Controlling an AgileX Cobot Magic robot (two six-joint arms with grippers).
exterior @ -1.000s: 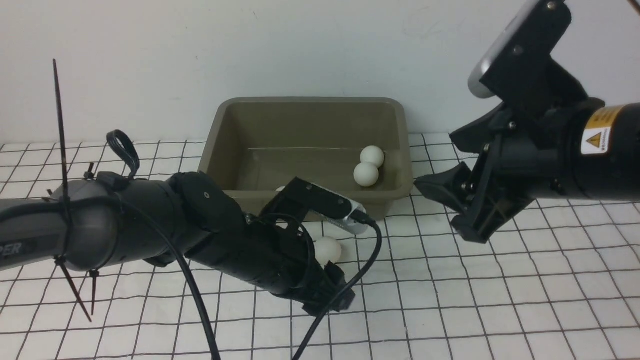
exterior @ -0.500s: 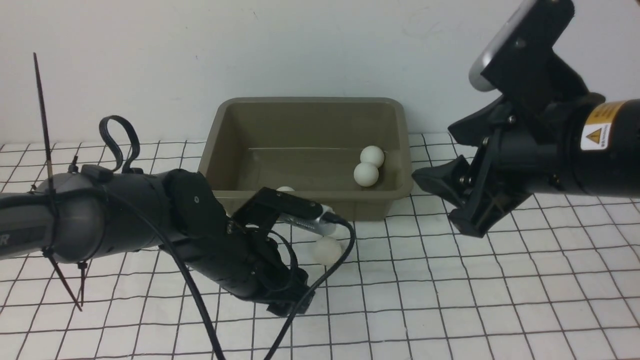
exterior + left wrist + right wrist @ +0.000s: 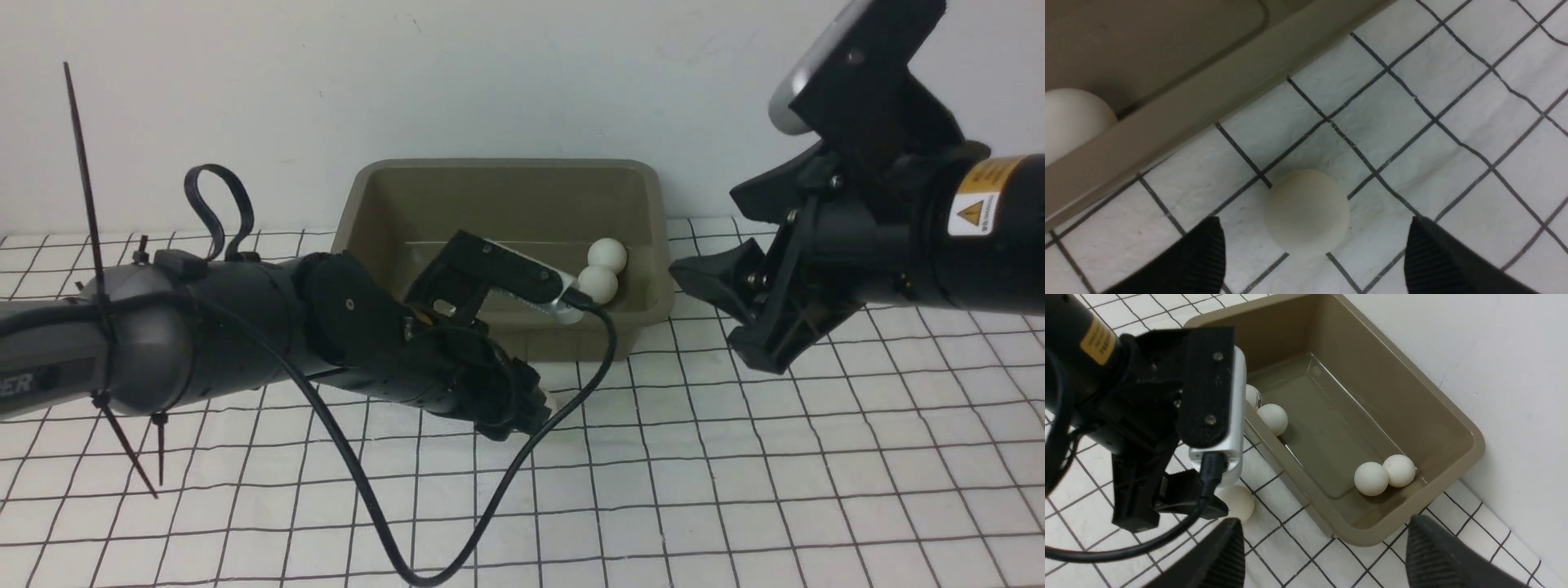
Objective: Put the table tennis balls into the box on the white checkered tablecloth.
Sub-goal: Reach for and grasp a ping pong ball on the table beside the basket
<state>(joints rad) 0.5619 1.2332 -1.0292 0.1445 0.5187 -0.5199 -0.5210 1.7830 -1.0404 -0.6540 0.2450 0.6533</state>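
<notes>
The olive-grey box stands at the back of the white checkered tablecloth. Two table tennis balls lie at its right end. The right wrist view shows them and two more at the other end. One ball lies on the cloth just outside the box's front rim. It sits below the fingertips of my open left gripper, untouched. It also shows in the right wrist view. My right gripper hangs open and empty, right of the box.
A white wall rises right behind the box. A black cable loops from the left wrist camera down onto the cloth. Black cable ties stick up from the left arm. Open cloth lies at the front and right.
My left gripper has moved right and up over the loose ball, which the front view now hides. The right arm has barely moved. The balls have not moved.
</notes>
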